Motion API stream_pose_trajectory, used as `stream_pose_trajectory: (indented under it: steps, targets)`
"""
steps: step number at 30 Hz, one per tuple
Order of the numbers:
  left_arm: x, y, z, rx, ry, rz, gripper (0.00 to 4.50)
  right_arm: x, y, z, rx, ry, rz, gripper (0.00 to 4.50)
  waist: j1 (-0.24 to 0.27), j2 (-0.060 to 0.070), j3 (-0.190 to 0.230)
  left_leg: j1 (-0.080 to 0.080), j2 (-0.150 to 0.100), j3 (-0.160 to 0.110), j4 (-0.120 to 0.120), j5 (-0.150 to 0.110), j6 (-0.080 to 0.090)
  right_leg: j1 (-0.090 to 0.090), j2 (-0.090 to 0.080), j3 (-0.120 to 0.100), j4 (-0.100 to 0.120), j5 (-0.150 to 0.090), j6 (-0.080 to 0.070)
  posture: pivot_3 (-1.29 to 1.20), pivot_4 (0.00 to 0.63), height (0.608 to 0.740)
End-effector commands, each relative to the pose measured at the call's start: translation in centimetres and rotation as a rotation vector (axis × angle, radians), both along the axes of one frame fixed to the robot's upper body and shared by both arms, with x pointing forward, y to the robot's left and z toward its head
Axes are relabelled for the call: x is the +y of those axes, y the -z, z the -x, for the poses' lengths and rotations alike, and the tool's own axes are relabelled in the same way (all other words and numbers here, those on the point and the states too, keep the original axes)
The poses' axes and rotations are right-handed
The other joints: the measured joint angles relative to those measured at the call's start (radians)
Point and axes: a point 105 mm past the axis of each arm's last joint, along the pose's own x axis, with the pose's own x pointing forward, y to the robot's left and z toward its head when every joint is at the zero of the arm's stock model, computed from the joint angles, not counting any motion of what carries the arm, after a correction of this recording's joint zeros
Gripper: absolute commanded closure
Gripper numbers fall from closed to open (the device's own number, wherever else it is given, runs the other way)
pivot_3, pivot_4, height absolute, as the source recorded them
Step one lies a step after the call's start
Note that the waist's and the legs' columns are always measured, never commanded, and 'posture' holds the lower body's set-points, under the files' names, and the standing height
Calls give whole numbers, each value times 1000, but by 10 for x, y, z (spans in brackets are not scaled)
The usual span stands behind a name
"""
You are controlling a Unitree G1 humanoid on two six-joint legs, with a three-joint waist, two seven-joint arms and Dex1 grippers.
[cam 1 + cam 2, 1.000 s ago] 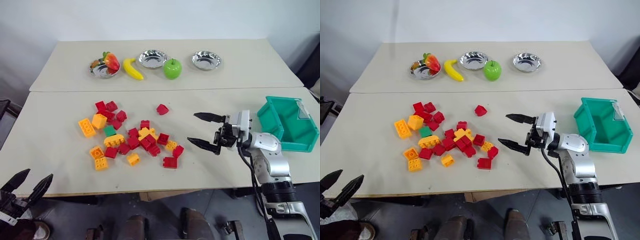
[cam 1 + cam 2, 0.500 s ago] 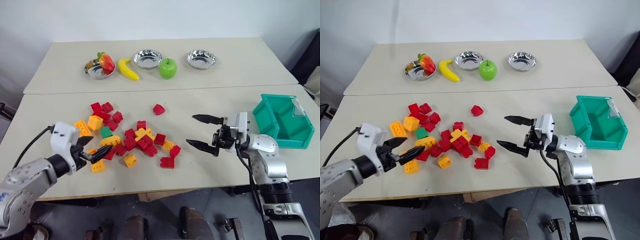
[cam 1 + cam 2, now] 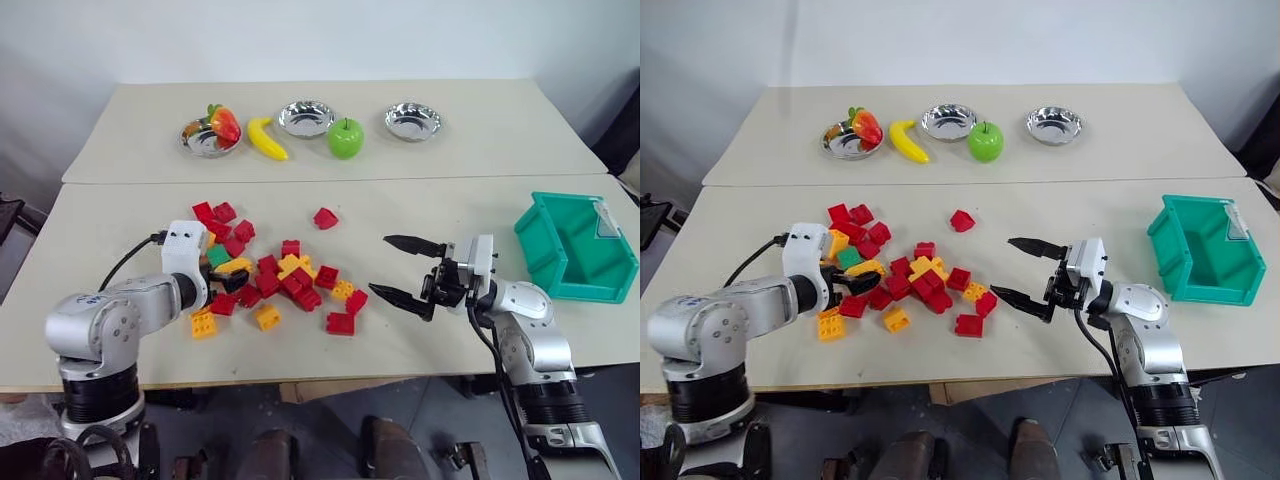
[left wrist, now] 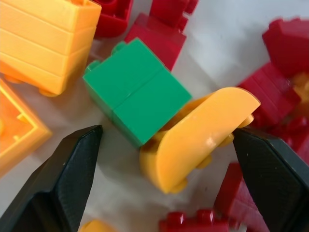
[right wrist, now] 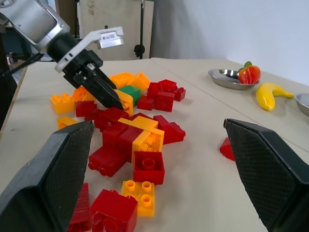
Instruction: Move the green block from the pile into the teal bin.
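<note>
Green block (image 4: 137, 92) sits at the pile's (image 3: 270, 275) nine o'clock edge, flat on the table (image 3: 420, 215), wedged between an orange brick (image 4: 48, 41) and a curved yellow piece (image 4: 200, 135) that leans against it. I have my left pincer (image 3: 228, 283) down at that edge, fingers spread wide, one tip on each side of the green-and-yellow pair and neither touching. I read this as the approach to the grasp: the spread gives room to straddle the block, but as it stands the yellow piece also lies between my tips, so closing here could catch both. I judge I need to shift toward the orange brick before I pinch.

My right pincer (image 3: 408, 271) hangs spread and empty at the pile's three o'clock, pointing toward the blocks, clear of them. The bin (image 3: 575, 250) waits farther out at three o'clock, open top up, nothing visible in it. It lies well apart from the block, nearer my right arm, so the carry will be a long reach across or a handover.
</note>
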Motion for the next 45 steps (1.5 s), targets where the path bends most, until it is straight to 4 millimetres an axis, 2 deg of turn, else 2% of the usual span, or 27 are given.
stream_pose_trajectory:
  steps: [1, 4, 9, 14, 18, 21, 24, 32, 35, 40, 45]
  targets:
    - [3, -8, -1, -17, -4, 3, 31, 2, -10, 7, -45, -17, -14, 0, 0, 0, 0, 0, 0, 0, 0, 0, 0, 0, 0, 0, 1, 0, 0, 0, 150, 740]
    - [5, -14, 5, -14, 25, 2, 31, 4, -15, 13, -46, -72, -7, 0, -5, 0, 0, 0, 0, 0, 0, 0, -1, 0, 0, 0, 1, 0, 0, 0, 150, 740]
    - [15, -20, 14, -19, 45, 55, 31, 10, -9, 32, -31, -246, 145, 0, -8, 0, 0, -1, 0, 0, -1, 0, -1, -2, 0, 0, 0, 0, 0, 0, 150, 740]
    - [22, -29, 8, -63, -15, 149, 31, 11, -10, 23, -33, -241, 148, 0, -7, 0, 0, -1, 0, 0, 0, 0, -1, -2, 0, 0, 1, 0, 0, 0, 150, 740]
    - [23, -34, -2, -82, -87, 200, 31, 17, -7, 24, -29, -252, 132, 0, -2, -1, 0, -2, 0, -1, 0, 0, -1, -2, 0, 0, 1, 0, 0, 0, 150, 740]
    - [26, -31, -11, -51, -137, 184, 31, 22, -2, 26, -19, -260, 122, 0, -4, -1, 0, -2, -1, -2, 0, 0, -1, -2, 0, 0, 0, 0, 0, 0, 150, 740]
    - [20, -24, -16, -6, -127, 167, 31, 27, -1, 28, -14, -263, 101, 0, -6, -1, 0, -2, -1, -1, -1, 0, -1, -2, 0, 0, 1, 0, 0, 0, 150, 740]
    - [20, -8, -19, 80, -101, 58, 31, 30, 0, 31, -13, -241, 76, 0, -7, -1, 0, -1, -1, -1, 0, 0, -1, -2, 0, 0, 2, 0, 0, 0, 150, 740]
    - [26, -4, -22, 70, -142, 55, 621, 29, 0, 32, -12, -227, 68, 0, -7, -1, 0, -1, -1, -1, -1, 0, -1, -2, 0, 0, 1, 0, 0, 0, 150, 740]
    - [29, 0, -20, 90, -127, 73, 2000, 27, 1, 35, -1, -212, 63, 0, -9, -1, 0, 0, 0, 0, -1, 0, -1, -2, 0, 0, 1, 0, 0, 0, 150, 740]
    - [33, -6, -18, 72, -108, 70, 2005, 27, 0, 36, -1, -208, 62, 0, -10, -1, 0, 0, 0, 0, -1, 0, -1, -2, 0, 0, 1, 0, 0, 0, 150, 740]
